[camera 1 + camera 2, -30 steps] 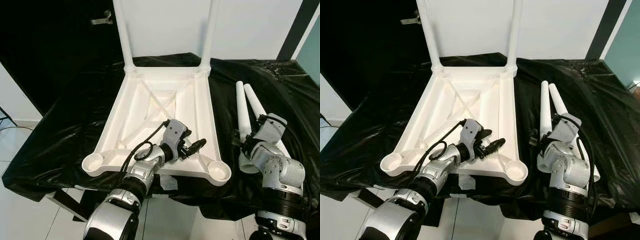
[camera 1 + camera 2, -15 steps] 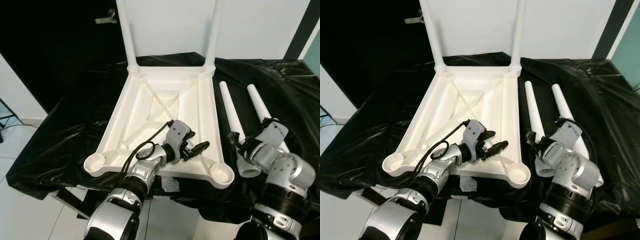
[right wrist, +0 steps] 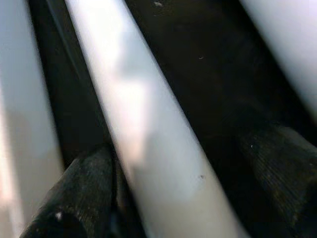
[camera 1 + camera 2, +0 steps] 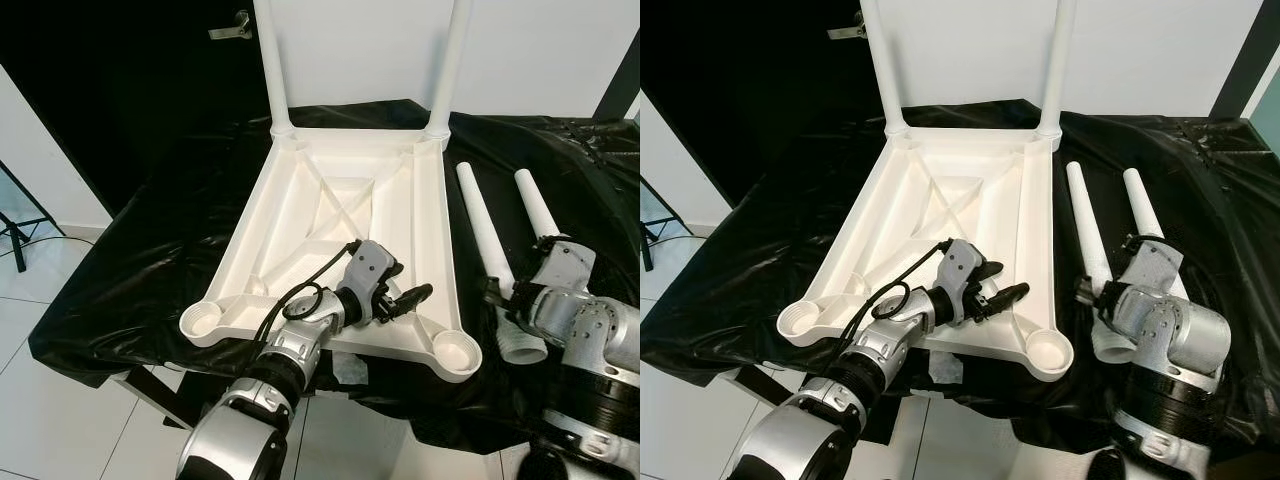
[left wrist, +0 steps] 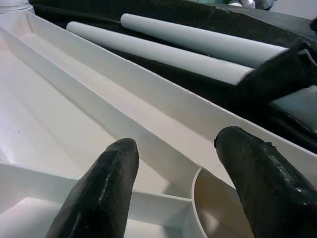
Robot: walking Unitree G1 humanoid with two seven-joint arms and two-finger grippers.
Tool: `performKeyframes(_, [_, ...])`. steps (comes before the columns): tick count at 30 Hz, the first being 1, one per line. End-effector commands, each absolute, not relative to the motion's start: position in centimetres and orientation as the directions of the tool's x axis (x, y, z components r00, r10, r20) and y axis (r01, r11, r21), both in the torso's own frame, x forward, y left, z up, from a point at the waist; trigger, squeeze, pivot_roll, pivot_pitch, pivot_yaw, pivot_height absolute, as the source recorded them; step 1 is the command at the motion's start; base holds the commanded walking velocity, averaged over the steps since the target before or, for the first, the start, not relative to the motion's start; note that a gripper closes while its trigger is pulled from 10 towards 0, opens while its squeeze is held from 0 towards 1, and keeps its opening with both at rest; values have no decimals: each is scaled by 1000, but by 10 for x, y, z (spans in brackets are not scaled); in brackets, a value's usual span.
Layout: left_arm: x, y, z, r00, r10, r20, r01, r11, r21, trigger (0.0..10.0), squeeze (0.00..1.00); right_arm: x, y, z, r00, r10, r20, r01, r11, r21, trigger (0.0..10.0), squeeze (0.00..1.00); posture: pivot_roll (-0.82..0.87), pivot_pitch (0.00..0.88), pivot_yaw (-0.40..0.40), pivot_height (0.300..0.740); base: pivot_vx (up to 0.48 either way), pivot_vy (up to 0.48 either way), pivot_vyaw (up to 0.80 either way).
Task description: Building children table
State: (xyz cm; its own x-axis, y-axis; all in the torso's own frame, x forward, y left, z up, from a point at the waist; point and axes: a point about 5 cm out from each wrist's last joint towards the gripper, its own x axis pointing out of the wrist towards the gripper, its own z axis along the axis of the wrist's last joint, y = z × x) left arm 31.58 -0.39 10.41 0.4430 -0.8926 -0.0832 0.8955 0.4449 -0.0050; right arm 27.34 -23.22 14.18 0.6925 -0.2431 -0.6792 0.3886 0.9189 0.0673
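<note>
On the black plastic sheet (image 4: 130, 270) covering the work surface lies the upturned white plastic children's tabletop (image 4: 330, 230), ribbed underside up, with two white legs (image 4: 277, 60) already standing in its far corner sockets. A second ago the two loose white tapered leg tubes (image 4: 480, 225) lay side by side next to the tabletop's right edge; now they are spread apart, and the right gripper (image 4: 515, 300) has come down over the nearer tube's wide end. Its wrist view shows a black finger (image 3: 74, 198) on each side of that tube, straddling it, though whether the pads actually press on it cannot be told. That suggests the third leg is about to be lifted for fitting. The left gripper (image 4: 405, 300) has stayed above the near right part of the tabletop, fingers (image 5: 99, 193) parted and holding nothing, pointing toward the empty near-right round socket (image 4: 458, 350). The other empty socket (image 4: 203, 320) sits at the near left corner.

The standing legs are cut off by the top of the eye views. The right arm's silver body hides much of the farther tube
</note>
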Motion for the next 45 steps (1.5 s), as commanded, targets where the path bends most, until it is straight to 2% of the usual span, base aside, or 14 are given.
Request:
performKeyframes(1, [313, 3, 84, 519, -839, -167, 847, 531, -38, 10000, 0, 263, -226, 115, 590, -192, -785, 369, 928, 49, 10000, 0, -175, 0, 58, 740, 0, 0, 0])
performKeyframes(4, [313, 3, 83, 521, -835, -177, 844, 535, -38, 10000, 0, 261, -226, 114, 556, -166, -815, 308, 951, 16, 10000, 0, -176, 0, 55, 740, 0, 0, 0])
performKeyframes(5, [313, 3, 82, 524, -832, -182, 842, 538, -37, 10000, 0, 259, -227, 111, 538, -156, -828, 297, 955, 13, 8314, 0, -177, 0, 55, 740, 0, 0, 0])
performKeyframes(6, [313, 3, 82, 524, -832, -182, 842, 538, -37, 10000, 0, 259, -227, 111, 538, -156, -828, 297, 955, 13, 8314, 0, -177, 0, 55, 740, 0, 0, 0])
performKeyframes(7, [314, 4, 82, 527, -829, -186, 839, 542, -37, 10000, 0, 257, -228, 108, 522, -142, -841, 291, 957, 19, 0, 0, -177, 0, 54, 740, 0, 0, 0])
performKeyframes(18, [314, 4, 81, 532, -822, -204, 835, 549, -31, 10000, 0, 256, -220, 94, 513, -69, -856, 306, 946, 107, 0, 0, -180, 0, 63, 740, 0, 0, 0])
performKeyframes(25, [313, 2, 81, 526, -825, -207, 839, 544, -33, 10000, 0, 266, -216, 103, 608, -112, -786, 322, 940, 116, 0, 0, -185, 0, 67, 740, 0, 0, 0])
performKeyframes(26, [312, 1, 82, 522, -832, -191, 841, 539, -51, 10000, 0, 274, -216, 121, 709, -228, -667, 285, 958, -25, 0, 0, -187, 0, 68, 740, 0, 0, 0])
performKeyframes(29, [312, -1, 86, 511, -846, -150, 845, 527, -91, 10000, 0, 279, -212, 140, 805, -313, -504, 249, 949, -192, 0, 0, -189, 0, 68, 740, 0, 0, 0])
performKeyframes(33, [311, -3, 92, 496, -863, -91, 855, 504, -122, 10000, 0, 280, -202, 156, 871, -349, -347, 241, 917, -316, 0, 0, -194, 0, 70, 740, 0, 0, 0])
performKeyframes(34, [311, -3, 94, 496, -866, -70, 856, 501, -132, 10000, 0, 279, -199, 161, 888, -364, -282, 251, 896, -366, 7961, 0, -195, 0, 70, 740, 0, 0, 0])
performKeyframes(35, [311, -3, 94, 496, -866, -70, 856, 501, -132, 10000, 0, 279, -199, 161, 888, -364, -282, 251, 896, -366, 7961, 0, -195, 0, 70, 740, 0, 0, 0])
performKeyframes(36, [312, -3, 96, 496, -867, -50, 855, 498, -144, 10000, 0, 279, -196, 164, 901, -369, -229, 258, 878, -403, 10000, 0, -195, 0, 70, 740, 0, 0, 0])
performKeyframes(45, [325, 9, 117, 537, -837, 109, 821, 489, -295, 10000, 0, 280, -192, 170, 925, -376, -56, 296, 805, -514, 10000, 0, -190, 0, 64, 740, 0, 0, 0])
